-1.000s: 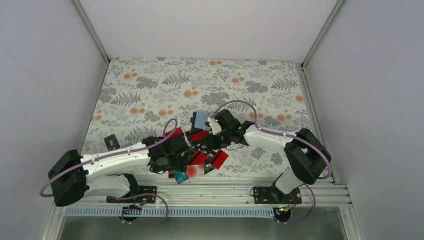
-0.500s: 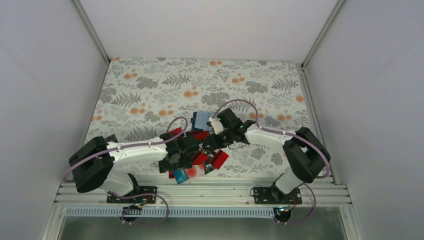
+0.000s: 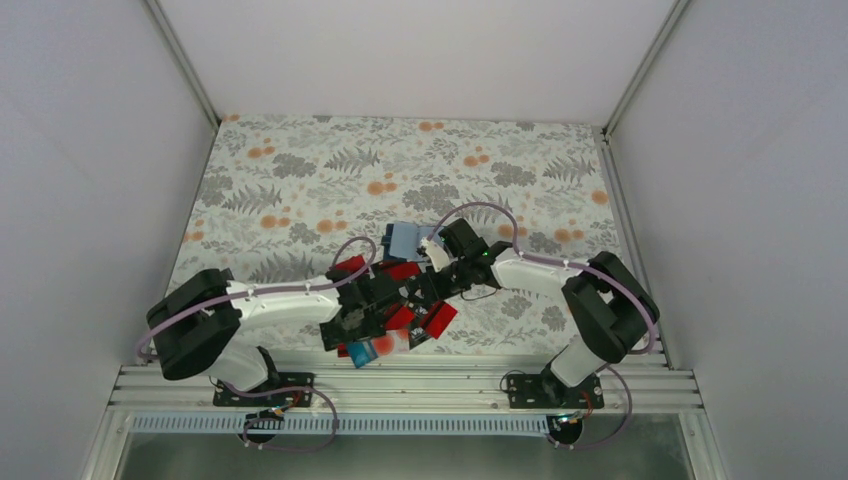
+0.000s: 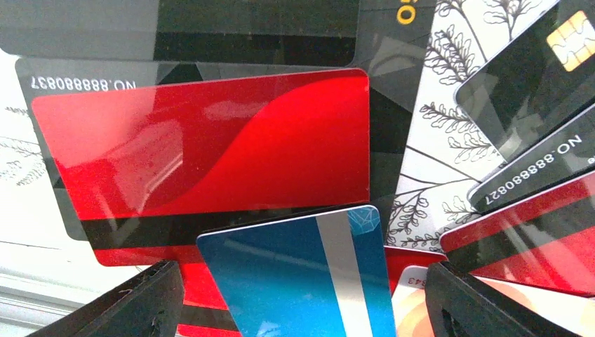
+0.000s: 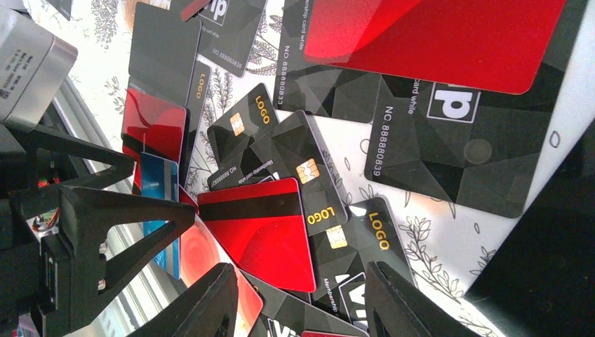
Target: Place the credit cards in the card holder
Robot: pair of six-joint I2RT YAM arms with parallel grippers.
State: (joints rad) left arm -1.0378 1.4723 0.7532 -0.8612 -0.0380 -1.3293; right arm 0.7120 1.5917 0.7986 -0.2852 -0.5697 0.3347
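Credit cards (image 5: 259,232), at least a dozen glossy rectangles, mostly black or red plus one blue-striped card (image 4: 309,281), overlap just on the near side of the single blue-grey folding card holder (image 3: 400,238). Beside that holder both grippers hover empty: left gripper (image 4: 300,267) spread wide, right gripper (image 5: 300,267) half spread.

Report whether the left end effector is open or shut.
Open: the left end effector shows black fingers wide apart, either side of the blue card.

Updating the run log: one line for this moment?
left fingers open over blue card | right fingers open over red card | nothing held
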